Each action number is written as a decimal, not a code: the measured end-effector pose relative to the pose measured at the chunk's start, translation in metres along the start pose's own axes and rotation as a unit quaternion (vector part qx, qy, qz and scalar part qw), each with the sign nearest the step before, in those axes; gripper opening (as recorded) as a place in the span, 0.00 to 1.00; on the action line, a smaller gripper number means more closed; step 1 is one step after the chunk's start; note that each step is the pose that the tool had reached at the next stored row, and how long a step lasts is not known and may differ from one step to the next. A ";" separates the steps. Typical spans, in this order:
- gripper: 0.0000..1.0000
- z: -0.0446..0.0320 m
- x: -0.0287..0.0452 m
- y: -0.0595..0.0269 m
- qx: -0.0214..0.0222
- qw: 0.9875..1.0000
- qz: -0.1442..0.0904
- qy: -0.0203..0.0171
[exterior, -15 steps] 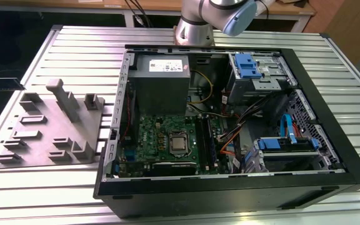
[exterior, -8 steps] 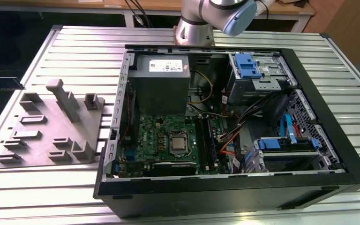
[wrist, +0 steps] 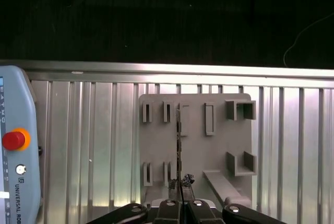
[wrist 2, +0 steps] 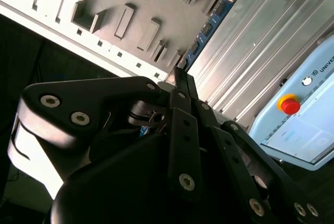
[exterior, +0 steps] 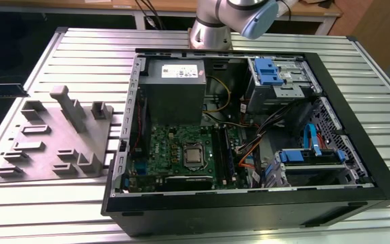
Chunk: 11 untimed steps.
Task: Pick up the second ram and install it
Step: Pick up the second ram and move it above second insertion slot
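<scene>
A ribbed aluminium table (exterior: 79, 46) carries everything in the exterior view. The biggest thing on it is an open black computer case (exterior: 249, 213), lying on its side toward the exterior view's right. The grey robot arm (exterior: 212, 25) rises from behind the case at the table's far edge. Inside the case a grey power supply (exterior: 174, 86) sits beside a green motherboard (exterior: 171, 142), and a square silver CPU (exterior: 193, 155) sits on that board. Blue-tabbed drive cages (exterior: 276, 76) line the case's side toward the exterior view's right. A grey plastic fixture tray (exterior: 46, 150) with upright pegs and slotted holders lies flat on the table, just beside the case on the exterior view's left. Both wrist views look onto this tray (wrist: 214, 151), with a light blue teach pendant (wrist: 18, 145) lying on the table slats near it. The pendant has a red stop button (wrist 2: 288, 104). The tool (wrist: 180, 192) is closed on the second ram (wrist: 179, 140), its dark fingers pinched together on one end of the stick. In the first wrist view the ram is seen edge-on as a thin dark line crossing the middle of the tray between the slotted holders. In the second wrist view the tool (wrist 2: 180, 75) holds the same ram (wrist 2: 211, 23), whose blue-green face carries small black chips. It runs out from the fingertips along the tray's edge by the table slats. Its far end does not touch the tray.
</scene>
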State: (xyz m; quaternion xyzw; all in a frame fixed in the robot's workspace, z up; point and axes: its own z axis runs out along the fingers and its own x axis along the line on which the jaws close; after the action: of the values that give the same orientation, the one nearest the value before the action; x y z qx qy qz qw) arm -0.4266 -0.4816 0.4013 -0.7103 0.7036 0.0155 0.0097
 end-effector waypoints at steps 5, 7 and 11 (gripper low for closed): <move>0.11 0.0000 0.0001 -0.0090 0.000 1.000 0.000 0.000; 0.11 -0.0001 0.0001 -0.0134 0.000 1.000 0.000 0.000; 0.11 -0.0001 0.0002 -0.0228 0.000 1.000 0.000 0.000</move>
State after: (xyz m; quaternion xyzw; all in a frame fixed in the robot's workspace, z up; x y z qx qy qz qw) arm -0.4038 -0.4816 0.4012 -0.7103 0.7037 0.0155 0.0098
